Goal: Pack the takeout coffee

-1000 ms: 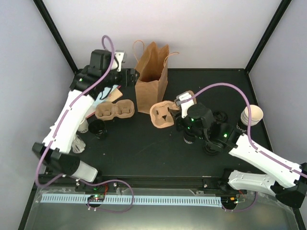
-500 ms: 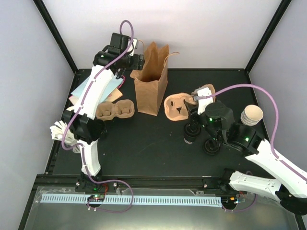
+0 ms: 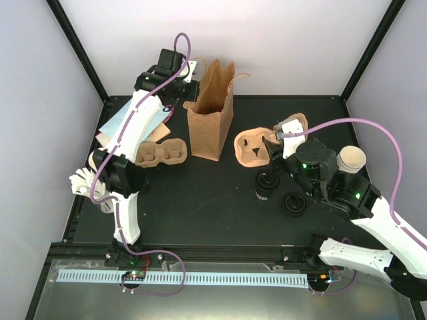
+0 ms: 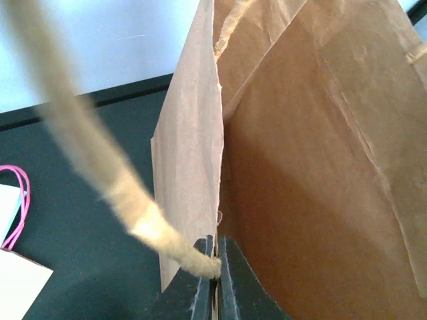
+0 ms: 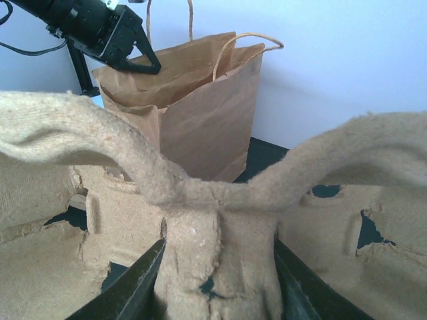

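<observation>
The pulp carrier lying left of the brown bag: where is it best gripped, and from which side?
I would take the middle ridge between its two wells, coming straight from above. The carrier lies flat with wells up, so that ridge looks like its narrowest part. The right tool grips the other carrier likewise.

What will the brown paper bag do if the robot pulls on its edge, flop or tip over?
Probably bend first: the brown bag has thin, creased paper walls, and the left gripper pinches only its rim. It likely weighs little, since nothing shows in the visible part of its inside, so a hard tug could tip or slide this tall, narrow bag.
</observation>
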Tool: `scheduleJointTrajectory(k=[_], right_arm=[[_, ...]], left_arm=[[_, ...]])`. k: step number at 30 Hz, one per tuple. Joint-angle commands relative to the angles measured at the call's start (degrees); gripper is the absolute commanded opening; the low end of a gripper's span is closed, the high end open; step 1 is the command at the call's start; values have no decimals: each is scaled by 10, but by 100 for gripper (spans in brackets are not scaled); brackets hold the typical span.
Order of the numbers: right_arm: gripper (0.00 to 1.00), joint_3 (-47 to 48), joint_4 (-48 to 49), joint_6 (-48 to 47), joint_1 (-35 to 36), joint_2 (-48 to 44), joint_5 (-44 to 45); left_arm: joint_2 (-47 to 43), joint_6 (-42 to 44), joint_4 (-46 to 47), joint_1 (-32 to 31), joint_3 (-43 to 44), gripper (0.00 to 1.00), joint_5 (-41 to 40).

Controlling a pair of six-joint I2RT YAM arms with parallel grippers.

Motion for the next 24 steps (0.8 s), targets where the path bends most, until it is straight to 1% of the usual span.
scheduleJointTrajectory(k=[1,5,8,11,16,19,24], right_arm=[[37,39,-21,-19,-3,4,8],[37,68,-42,-11,-2,10,5],[37,106,-66,10,-3,21,1],[37,144,-82,22,-2,32,-13],[38,187,-102,31,-3,56,-18],[38,203,-98,33,-2,62,-29],[38,219,-79,33,-2,59,-60]], left_arm=[[-40,42,-7,-8,13,1,42],[-91,70,8,-19,-45,2,46],[-134,81,33,-30,-108,2,46],[-170,100,47,-46,-152,1,38],[-202,151,40,-91,-196,1,3],[-219,153,40,-103,-225,1,-23],[-234,150,28,-109,-241,2,-26]])
